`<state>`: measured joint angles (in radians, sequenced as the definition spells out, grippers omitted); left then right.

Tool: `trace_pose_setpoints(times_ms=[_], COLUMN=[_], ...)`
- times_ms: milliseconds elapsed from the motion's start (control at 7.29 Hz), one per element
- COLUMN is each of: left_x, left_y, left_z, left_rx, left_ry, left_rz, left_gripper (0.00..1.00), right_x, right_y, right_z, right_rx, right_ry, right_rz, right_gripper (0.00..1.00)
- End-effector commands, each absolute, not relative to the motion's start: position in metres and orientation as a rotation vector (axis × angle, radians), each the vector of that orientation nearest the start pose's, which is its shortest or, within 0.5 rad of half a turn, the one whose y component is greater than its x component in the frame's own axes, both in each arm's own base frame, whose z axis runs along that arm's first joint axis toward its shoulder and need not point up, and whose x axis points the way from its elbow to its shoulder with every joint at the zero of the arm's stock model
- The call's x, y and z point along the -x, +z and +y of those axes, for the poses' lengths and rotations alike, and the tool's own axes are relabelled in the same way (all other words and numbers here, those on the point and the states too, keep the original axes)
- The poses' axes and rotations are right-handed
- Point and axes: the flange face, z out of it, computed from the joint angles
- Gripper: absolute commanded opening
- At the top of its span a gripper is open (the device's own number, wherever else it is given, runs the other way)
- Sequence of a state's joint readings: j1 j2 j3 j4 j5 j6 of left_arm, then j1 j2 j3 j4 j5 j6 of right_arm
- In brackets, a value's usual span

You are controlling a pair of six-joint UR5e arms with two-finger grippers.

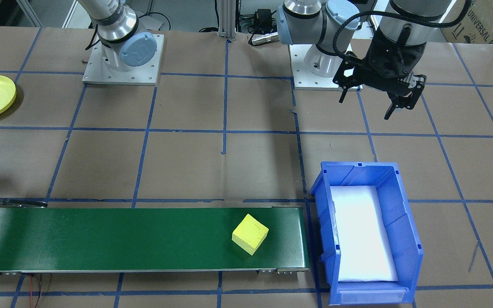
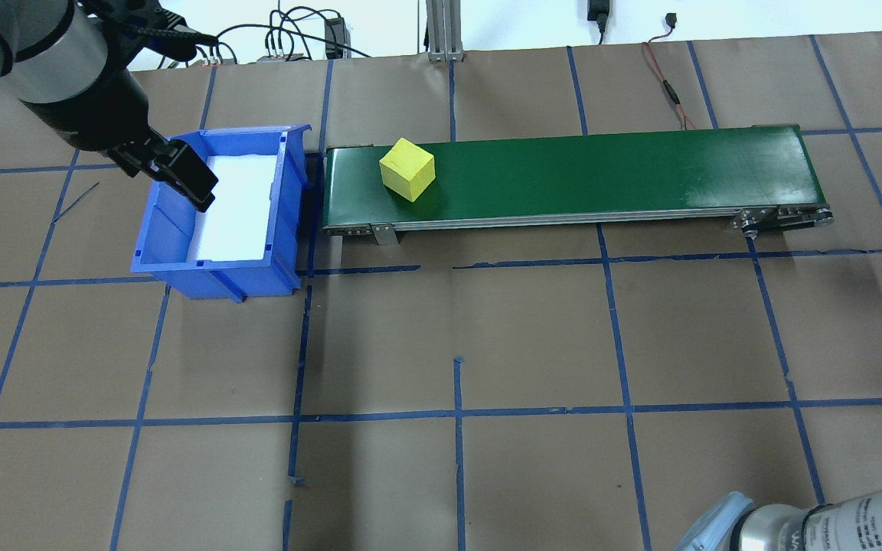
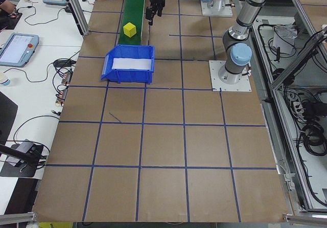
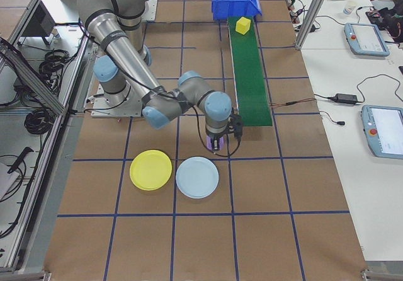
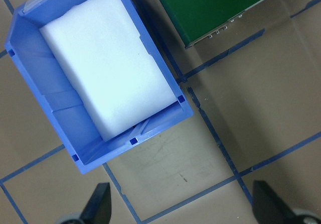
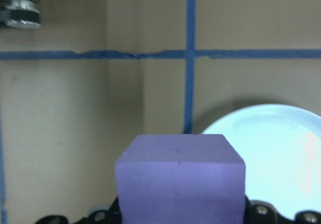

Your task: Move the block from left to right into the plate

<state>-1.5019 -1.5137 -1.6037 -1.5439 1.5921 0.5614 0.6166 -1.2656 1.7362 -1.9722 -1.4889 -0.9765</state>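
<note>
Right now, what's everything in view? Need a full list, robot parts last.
yellow block: 1, yellow, on the green belt near its bin end
purple block: 1, purple, held in the right gripper, above the floor paper beside the light blue plate
yellow plate: 1, yellow, on the table next to the light blue plate
light blue plate: 1, pale blue, on the table past the belt's far end
belt: 1, green, along the table's operator side
bin: 1, blue with white padding inside, at the belt's end
left gripper: 1, black, open, empty, hanging above the table near the bin
right gripper: 1, black, shut on the purple block
</note>
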Motion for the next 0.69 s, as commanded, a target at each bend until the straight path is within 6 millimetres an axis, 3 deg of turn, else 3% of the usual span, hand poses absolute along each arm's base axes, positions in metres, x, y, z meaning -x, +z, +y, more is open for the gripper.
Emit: trace_pose_setpoints(times_ms=[0,137,275,549], left_x=[0.095,0.094,0.091,0.097], left_y=[0.496,0.494,0.493,0.495], left_z=[-0.479,-0.479,-0.480,-0.481], left_rx=[-0.743,-0.739,-0.732,-0.676], left_ry=[-0.049,-0.037,-0.040,-0.072], left_rz=[3.043,3.040,3.049,3.115], left_gripper=[1.00,1.00,1.00,1.00], right_x=[0.439,0.441,0.440,0.443], right_y=[0.228,0.223,0.225,0.236], right_z=[-0.401,-0.396,-0.394,-0.395], right_rx=[0.058,0.055,0.046,0.022], right_ry=[-0.007,0.062,0.071,0.069], right_rz=[3.074,3.087,3.083,3.092], right_gripper=[0.36,0.51,1.00,1.00])
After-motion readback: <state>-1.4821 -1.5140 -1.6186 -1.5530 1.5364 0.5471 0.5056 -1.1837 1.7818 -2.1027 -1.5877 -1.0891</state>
